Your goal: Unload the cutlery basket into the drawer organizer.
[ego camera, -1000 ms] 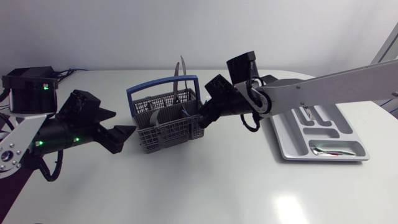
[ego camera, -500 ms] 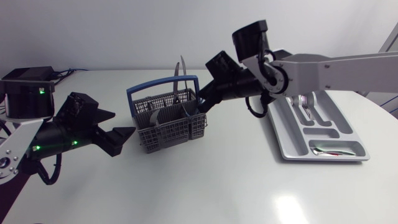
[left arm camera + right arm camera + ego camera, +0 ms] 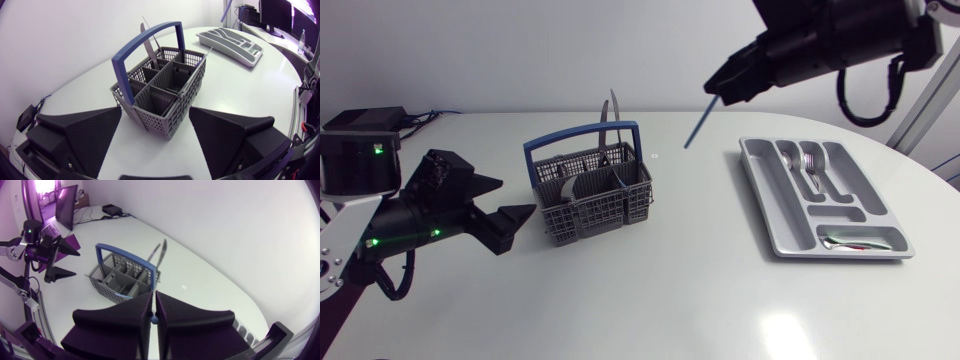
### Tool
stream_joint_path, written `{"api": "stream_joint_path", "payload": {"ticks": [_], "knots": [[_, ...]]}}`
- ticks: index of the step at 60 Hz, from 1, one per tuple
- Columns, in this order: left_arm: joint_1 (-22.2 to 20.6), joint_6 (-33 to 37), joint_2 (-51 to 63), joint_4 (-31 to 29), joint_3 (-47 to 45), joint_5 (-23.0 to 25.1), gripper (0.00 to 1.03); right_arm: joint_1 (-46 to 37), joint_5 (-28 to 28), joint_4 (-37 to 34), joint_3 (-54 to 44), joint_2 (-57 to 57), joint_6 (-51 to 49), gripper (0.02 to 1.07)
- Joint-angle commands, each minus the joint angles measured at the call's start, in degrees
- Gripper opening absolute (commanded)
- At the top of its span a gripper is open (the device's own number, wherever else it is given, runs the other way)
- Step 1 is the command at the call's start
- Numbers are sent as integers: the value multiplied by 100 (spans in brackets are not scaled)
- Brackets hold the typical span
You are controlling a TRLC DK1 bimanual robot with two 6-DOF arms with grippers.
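Note:
The grey cutlery basket [image 3: 590,195] with its blue handle [image 3: 582,138] stands left of centre; two knives [image 3: 610,118] stick up from its back. High above the table, between the basket and the grey drawer organizer [image 3: 775,205], my right gripper [image 3: 717,90] is shut on a thin blue utensil [image 3: 698,125] that hangs slanted below it. The right wrist view shows its fingers [image 3: 172,320] pressed together on the blue piece [image 3: 154,320], with the basket [image 3: 125,277] far below. My left gripper [image 3: 520,222] stands open just left of the basket [image 3: 160,92].
The organizer holds forks [image 3: 805,162] in a far compartment and a spoon [image 3: 850,243] in the near one. The left wrist view shows the organizer [image 3: 230,40] far beyond the basket. White tabletop stretches in front of both.
My right gripper has left the basket and risen up and to the right, drawing the blue utensil out with it. The left arm has barely moved.

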Motion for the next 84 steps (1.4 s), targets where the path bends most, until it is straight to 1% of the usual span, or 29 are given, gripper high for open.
{"api": "stream_joint_path", "payload": {"ticks": [1,8,14,18,26,36,44,48,56,64,71,72,75,79,80,81,84], "knots": [[50,190,-72,85,-221,32,94,-491,-33,-419,56,56,-277,8],[15,252,-143,173,-292,32,94,-1343,-104,-946,21,267,-611,8],[-20,331,-292,287,-388,32,94,-1959,-130,-1148,-23,584,-848,8],[-46,357,-336,323,-423,32,94,-2293,-130,-1219,-6,830,-953,8],[-46,392,-362,323,-467,23,94,-2653,-139,-1368,-58,1164,-1068,8],[-64,480,-441,323,-494,23,94,-2873,-112,-1368,-304,1665,-1138,8],[-231,524,-433,323,-467,23,94,-2961,-121,-1368,-225,2131,-1138,8],[-345,603,-406,323,-432,6,94,-2969,-130,-1368,-102,2500,-1129,8],[-398,718,-380,314,-362,-12,95,-2943,-139,-1324,179,3062,-1085,8],[-503,893,-266,314,-283,-12,95,-2908,-130,-1105,724,3809,-830,8],[-574,1008,-178,437,-212,-3,95,-2934,-112,-867,1093,4126,-611,9],[-583,1016,-160,454,-204,-3,95,-2943,-112,-841,1146,4161,-593,11],[-591,1069,-116,525,-186,-3,95,-2961,-104,-779,1207,4170,-523,24],[-618,1113,-19,613,-142,-3,94,-2987,-104,-727,1260,4126,-470,48],[-618,1113,-19,613,-133,-3,94,-2987,-104,-727,1260,4117,-470,50],[-635,1122,33,621,-107,6,94,-2987,-104,-718,1242,4064,-444,58],[-644,1166,121,639,-45,15,94,-2987,-86,-639,1137,3915,-417,67]]}}
